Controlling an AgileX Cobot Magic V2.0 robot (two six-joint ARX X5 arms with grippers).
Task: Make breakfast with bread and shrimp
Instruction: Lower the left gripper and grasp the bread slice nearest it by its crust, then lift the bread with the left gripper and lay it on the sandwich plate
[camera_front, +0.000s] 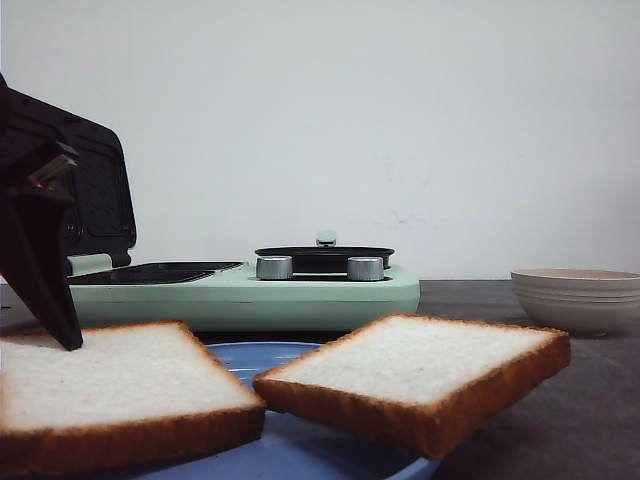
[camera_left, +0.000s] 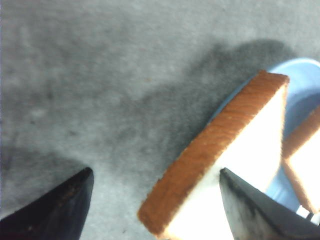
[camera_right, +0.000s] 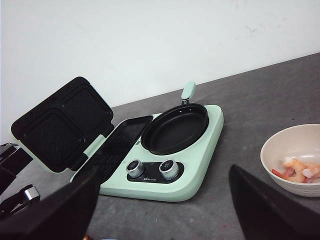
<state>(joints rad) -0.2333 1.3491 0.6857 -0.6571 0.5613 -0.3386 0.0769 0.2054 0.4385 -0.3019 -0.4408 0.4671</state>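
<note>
Two slices of white bread lie on a blue plate (camera_front: 250, 360): the left slice (camera_front: 110, 385) and the right slice (camera_front: 420, 365), which overhangs the rim. My left gripper (camera_left: 156, 172) is open and straddles the crust edge of the left slice (camera_left: 240, 145). One finger (camera_left: 260, 210) rests over its white face, the other is over the table. One dark finger (camera_front: 45, 280) shows in the front view at that slice's far left corner. My right gripper (camera_right: 165, 170) is open and empty, high above the table. Orange-pink shrimp (camera_right: 297, 170) lie in a beige bowl (camera_right: 280, 145).
A mint-green breakfast maker (camera_front: 300, 290) stands behind the plate, its black lid (camera_right: 60, 125) raised. It has a ridged sandwich plate (camera_right: 122, 140), a round black pan (camera_right: 175, 129) and two knobs. The bowl (camera_front: 578, 298) sits at the right. A white wall is behind.
</note>
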